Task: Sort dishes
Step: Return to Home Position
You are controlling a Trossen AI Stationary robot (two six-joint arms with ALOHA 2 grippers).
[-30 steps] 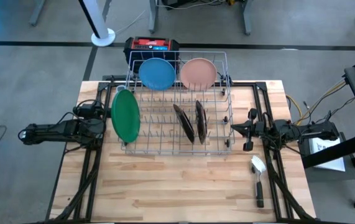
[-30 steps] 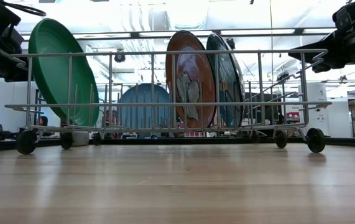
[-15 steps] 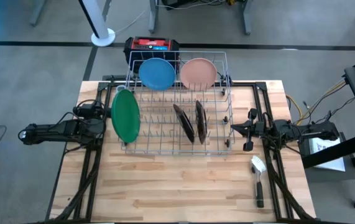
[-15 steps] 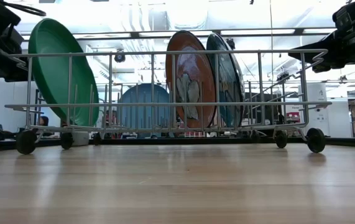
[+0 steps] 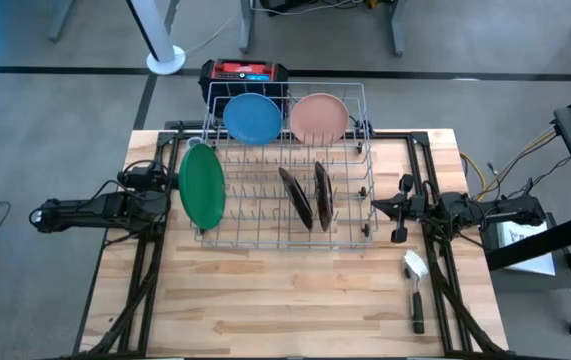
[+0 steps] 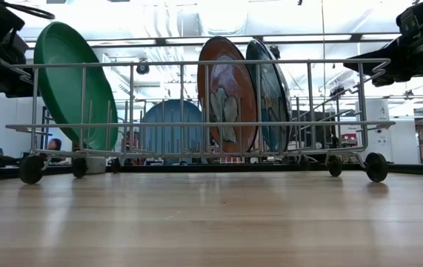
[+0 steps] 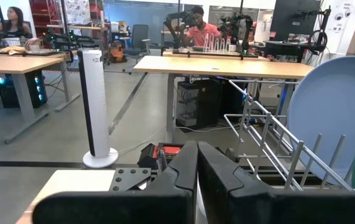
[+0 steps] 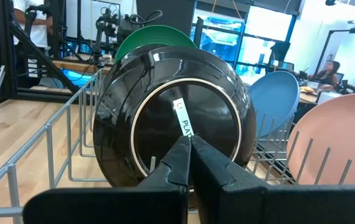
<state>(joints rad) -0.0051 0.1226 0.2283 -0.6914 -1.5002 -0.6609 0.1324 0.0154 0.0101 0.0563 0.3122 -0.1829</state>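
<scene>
1. Table (image 5: 265, 300): pale wood planks. I read clock directions from the overhead camera, with 12 at the far edge.
2. Wire rack (image 5: 265, 243): grey, on small wheels, sitting centre to 12 o'clock on the table. It holds all five plates.
3. Green plate (image 5: 202, 186): the largest dish, plain, on edge and tilted at the rack's 9 o'clock end.
4. Light blue plate (image 5: 253, 118): plain, upright at the rack's 11 o'clock corner.
5. Pale pink plate (image 5: 318, 117): plain, upright at 1 o'clock, just beside the blue one.
6. Two dark plates (image 5: 296, 198), (image 5: 322, 195): on edge side by side, mid-rack toward 3 o'clock. One face is orange-brown with a pale figure. An underside is glossy black with a pale ring.
7. Left gripper (image 7: 197, 148): outside the rack at 9 o'clock, fingers pressed together, holding nothing.
8. Right gripper (image 8: 189, 140): outside the rack at 3 o'clock, fingers closed, empty.
9. Brush (image 5: 415, 290): white head, black handle, flat on the table at 4 o'clock.
</scene>
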